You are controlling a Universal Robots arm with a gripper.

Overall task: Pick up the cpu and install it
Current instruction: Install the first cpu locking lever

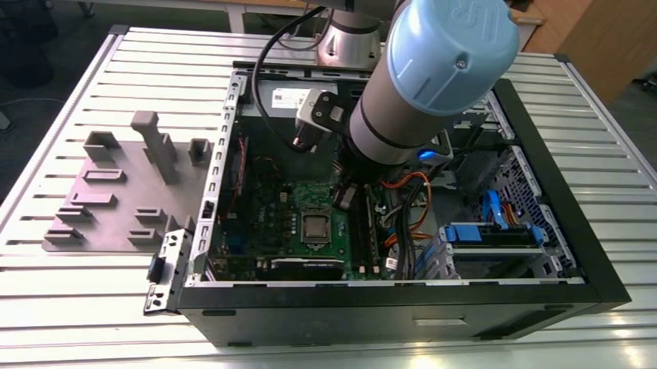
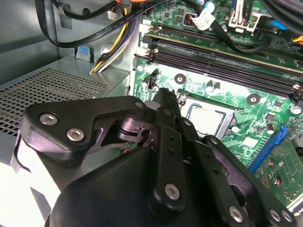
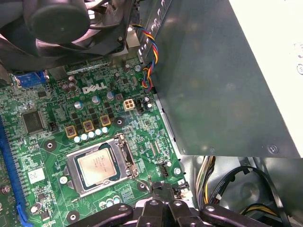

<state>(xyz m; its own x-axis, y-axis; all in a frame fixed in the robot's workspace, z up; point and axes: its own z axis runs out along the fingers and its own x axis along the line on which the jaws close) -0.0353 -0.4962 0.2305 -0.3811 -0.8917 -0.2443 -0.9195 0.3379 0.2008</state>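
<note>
The cpu [image 3: 99,165] lies flat in its socket on the green motherboard [image 3: 52,109], its silver top facing up inside a silver metal frame [image 3: 125,153]. It is also seen as a small grey square [image 1: 313,225] in the open computer case and in the second wrist view [image 2: 207,119]. My gripper [image 3: 159,189] hangs a little above the board beside the socket, off the cpu, its black fingers [image 2: 165,101] pressed together with nothing between them.
A big grey metal box [image 3: 222,85] walls off one side of the socket, with a black fan [image 3: 61,23] and memory slots [image 2: 222,61] nearby. Cable bundles [image 2: 109,52] run close to the gripper. A grey fixture plate [image 1: 113,200] lies at the exterior view's left.
</note>
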